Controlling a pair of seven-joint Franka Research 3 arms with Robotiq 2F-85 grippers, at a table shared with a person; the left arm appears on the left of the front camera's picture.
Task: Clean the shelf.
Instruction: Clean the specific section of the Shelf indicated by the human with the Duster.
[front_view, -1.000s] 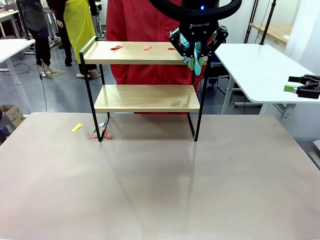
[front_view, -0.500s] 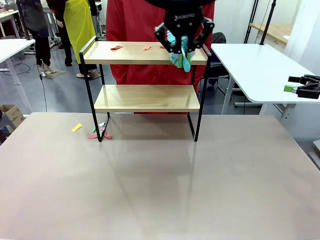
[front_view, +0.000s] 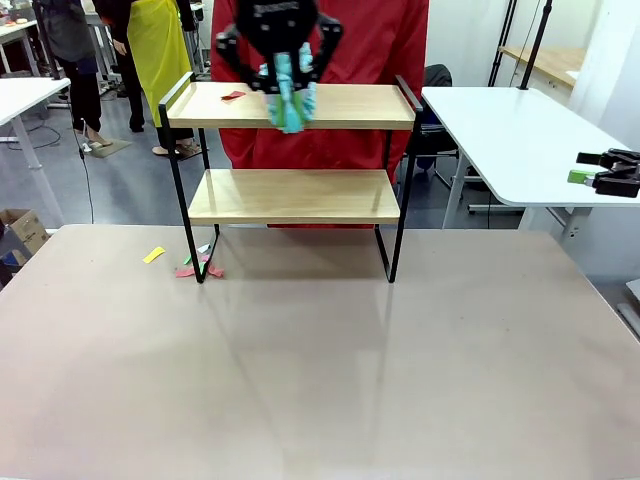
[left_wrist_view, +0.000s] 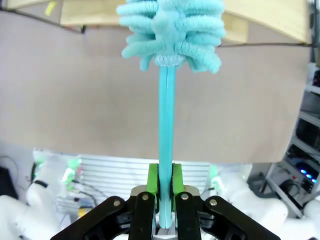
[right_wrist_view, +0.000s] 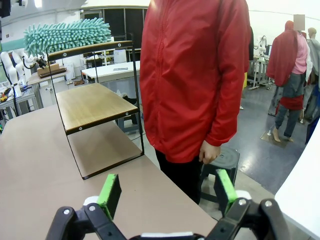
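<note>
The shelf (front_view: 300, 195) stands at the far side of the table: two light wooden boards in a thin black frame. My left gripper (front_view: 284, 62) hangs over the left-middle of its top board, shut on the handle (left_wrist_view: 166, 115) of a teal fluffy duster (front_view: 290, 100) whose head lies across the board. A red scrap (front_view: 233, 96) lies on the top board just left of the duster. In the left wrist view the duster head (left_wrist_view: 172, 27) meets the board (left_wrist_view: 265, 25). My right gripper (right_wrist_view: 167, 195) is open and holds nothing, well away from the shelf (right_wrist_view: 92, 102).
A person in a red jacket (front_view: 350, 40) stands close behind the shelf. A yellow scrap (front_view: 153, 255) and red scraps (front_view: 195, 268) lie on the table by the shelf's left leg. A white side table (front_view: 520, 140) at right holds black-and-green tools (front_view: 605, 172).
My left gripper has swept the duster leftward along the top board, from its right end to left of the middle. The red scrap near the board's middle is no longer visible.
</note>
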